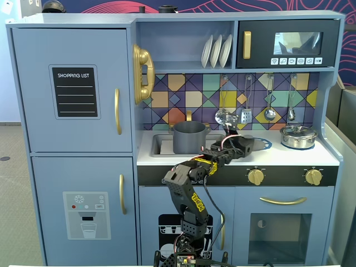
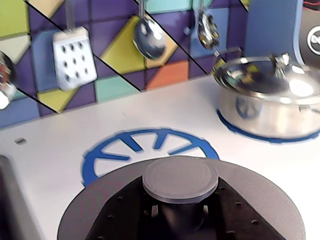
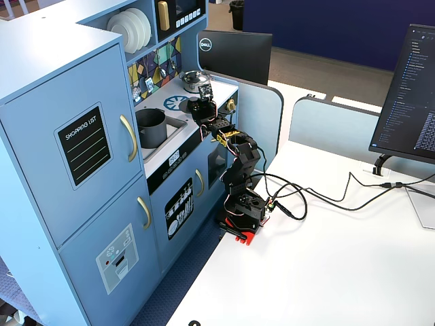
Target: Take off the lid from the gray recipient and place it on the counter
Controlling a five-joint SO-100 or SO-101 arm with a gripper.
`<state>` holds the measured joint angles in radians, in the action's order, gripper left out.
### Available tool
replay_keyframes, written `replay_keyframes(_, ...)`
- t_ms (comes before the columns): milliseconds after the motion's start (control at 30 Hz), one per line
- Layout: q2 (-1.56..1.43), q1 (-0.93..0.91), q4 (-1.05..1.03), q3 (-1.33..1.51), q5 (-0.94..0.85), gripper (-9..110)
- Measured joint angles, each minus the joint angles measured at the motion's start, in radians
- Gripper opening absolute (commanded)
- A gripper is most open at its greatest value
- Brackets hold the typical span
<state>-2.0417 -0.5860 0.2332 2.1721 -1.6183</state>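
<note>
The dark-gray lid (image 2: 105, 200) is off the pot and fills the bottom of the wrist view, its round knob (image 2: 180, 179) on top. My gripper (image 2: 180, 212) is shut on the knob's stem, with a dark finger (image 2: 127, 215) on each side. The lid sits low over the white counter (image 2: 55, 150) and covers the near edge of the blue burner print (image 2: 145, 145); I cannot tell if it touches. The gray recipient (image 1: 189, 138) stands open in the sink, to the left of my gripper (image 1: 245, 143). Both also show in a fixed view: the pot (image 3: 151, 127) and the gripper (image 3: 198, 106).
A shiny silver pot with its lid (image 2: 265, 102) stands at the right on a second burner print, also in both fixed views (image 1: 298, 136) (image 3: 195, 80). Utensils (image 2: 72, 57) hang on the tiled back wall. The sink edge (image 2: 7, 200) lies at the left.
</note>
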Motion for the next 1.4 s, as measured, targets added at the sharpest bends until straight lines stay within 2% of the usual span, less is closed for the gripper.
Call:
replay_keyframes(600,0.236,0.005,0.123,-0.058,-0.006,0)
replay_keyframes(700,0.236,0.005,0.129,-0.058,-0.009,18)
replay_keyframes(900,0.236,0.005,0.184,-0.034,-0.002,34)
replay_keyframes(1067,0.233,-0.015,0.196,-0.020,0.006,37)
replay_keyframes(1400,0.193,-0.037,0.222,0.002,0.002,35)
